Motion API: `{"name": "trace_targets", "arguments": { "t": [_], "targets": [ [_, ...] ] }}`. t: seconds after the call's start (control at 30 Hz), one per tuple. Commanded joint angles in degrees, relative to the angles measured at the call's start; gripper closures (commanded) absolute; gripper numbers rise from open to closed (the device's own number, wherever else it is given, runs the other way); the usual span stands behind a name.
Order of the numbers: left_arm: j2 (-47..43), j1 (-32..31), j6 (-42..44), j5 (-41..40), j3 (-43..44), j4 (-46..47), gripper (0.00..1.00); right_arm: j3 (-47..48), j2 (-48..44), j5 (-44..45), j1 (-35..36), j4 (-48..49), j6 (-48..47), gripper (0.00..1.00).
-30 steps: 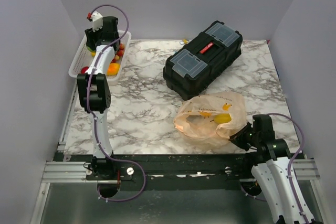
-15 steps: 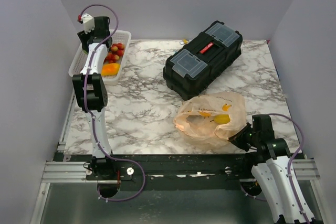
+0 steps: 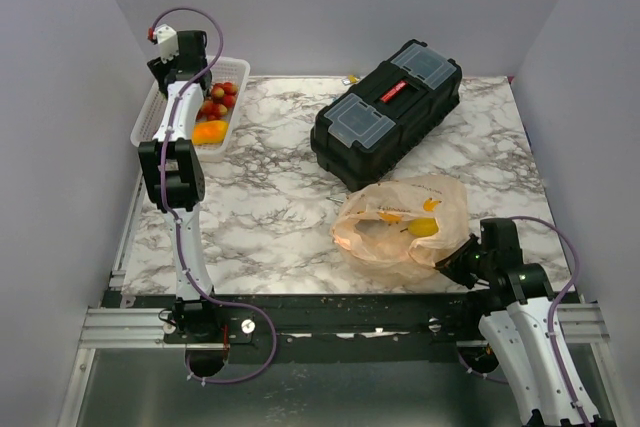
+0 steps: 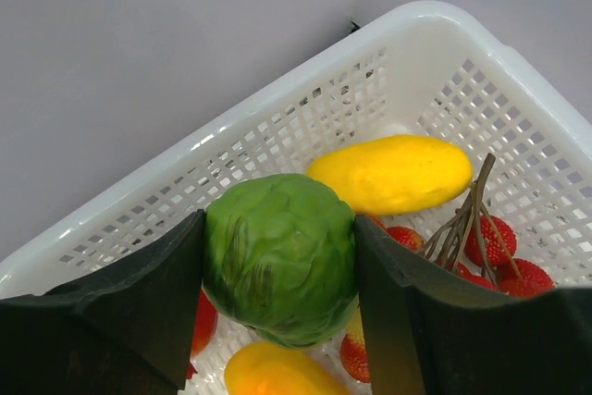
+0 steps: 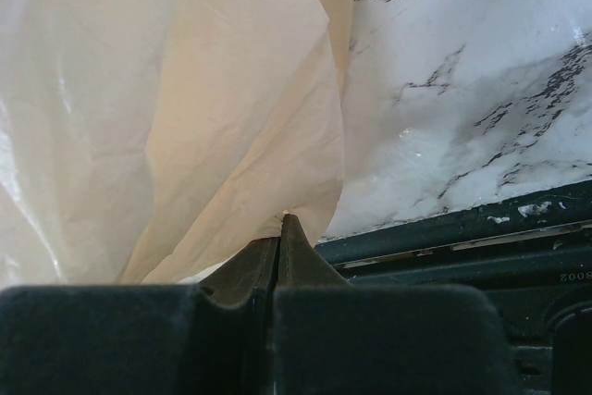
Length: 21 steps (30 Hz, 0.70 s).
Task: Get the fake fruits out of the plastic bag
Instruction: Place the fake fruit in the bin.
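Observation:
The pale-orange plastic bag [image 3: 403,224] lies on the marble table near the front right, with yellow fruit [image 3: 424,227] showing through it. My right gripper [image 3: 452,267] is shut on the bag's near edge [image 5: 277,201], the jaws pressed together on the film. My left gripper [image 3: 172,59] hangs above the white mesh basket [image 3: 148,117] at the far left. In the left wrist view it [image 4: 279,270] is partly open around a green round fruit [image 4: 277,256] held over the basket [image 4: 305,108]. Below lie a yellow oval fruit [image 4: 390,173], a red berry cluster [image 4: 490,252] and an orange fruit [image 4: 268,372].
A black toolbox [image 3: 386,110] stands at the back centre, just behind the bag. Grey walls close the left, right and back sides. A black metal rail [image 5: 462,238] runs along the table's front edge under the right gripper.
My left gripper has shifted slightly left over the basket, uncovering more of the fruits in it. The right gripper and the bag have stayed put.

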Motion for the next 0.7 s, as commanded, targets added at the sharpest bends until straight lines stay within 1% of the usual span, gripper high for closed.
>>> {"name": "trace_targets", "arguments": {
  "t": [0.0, 0.03, 0.07, 0.2, 0.27, 0.37, 0.43, 0.53, 0.67],
  "targets": [
    [-0.3, 0.7, -1.3, 1.8, 0.5, -0.4, 0.36, 1.6, -0.5, 1.3, 0.1, -1.0, 0.5, 0.99],
    [-0.4, 0.8, -1.4, 1.8, 0.2, -0.4, 0.29, 1.7, -0.5, 1.3, 0.1, -1.0, 0.5, 0.99],
    [-0.5, 0.8, -1.5, 2.0, 0.0, -0.4, 0.25, 1.7, -0.5, 1.2, 0.2, -1.0, 0.5, 0.99],
    [-1.0, 0.8, -1.5, 3.6, 0.0, -0.2, 0.15, 1.8, -0.7, 1.2, 0.2, -1.1, 0.4, 0.99],
    [-1.6, 0.8, -1.6, 4.7, 0.0, -0.2, 0.13, 1.8, -0.7, 1.1, 0.2, -1.0, 0.5, 0.99],
    [-4.0, 0.8, -3.3, 8.4, -1.1, -0.6, 0.13, 2.3, -0.6, 0.8, 0.1, -1.0, 0.2, 0.99],
    [-6.6, 0.6, -5.3, 12.9, -3.0, -0.6, 0.13, 2.5, -0.6, 0.1, 0.2, -0.7, -0.3, 0.99],
    [-11.2, -0.2, -8.0, 21.5, -6.6, -0.5, 0.14, 3.5, -0.6, -1.6, 0.2, -0.3, -1.4, 0.99],
    [-18.2, -2.8, -11.7, 32.6, -13.2, 0.3, 0.14, 6.6, -1.1, -2.2, 0.1, 0.6, -3.1, 0.99]
  ]
}}
